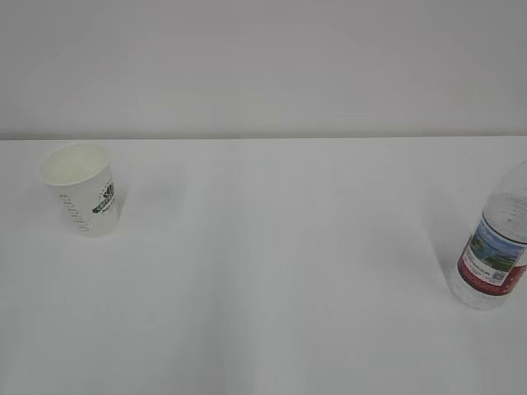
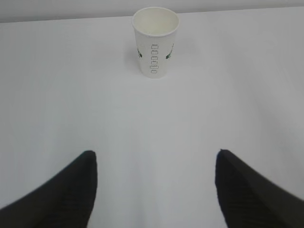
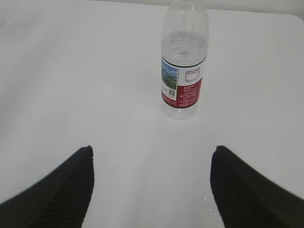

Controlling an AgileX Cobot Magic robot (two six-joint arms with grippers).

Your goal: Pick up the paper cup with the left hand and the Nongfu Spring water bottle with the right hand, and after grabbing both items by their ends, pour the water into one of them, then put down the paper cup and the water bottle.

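The white paper cup (image 1: 81, 189) with a dark green logo stands upright at the left of the white table; the left wrist view has the paper cup (image 2: 155, 42) straight ahead, well beyond the fingertips. My left gripper (image 2: 154, 154) is open with nothing between its black fingers (image 2: 71, 190). The Nongfu Spring water bottle (image 1: 494, 251), clear with a red label, stands upright at the right edge of the exterior view, its top cut off. In the right wrist view the water bottle (image 3: 183, 61) is ahead, partly filled with water. My right gripper (image 3: 152, 149) is open and empty.
The white table (image 1: 272, 271) ends at a plain wall behind. A few small water drops (image 3: 209, 206) lie on the table near the right gripper's right finger. Neither arm shows in the exterior view.
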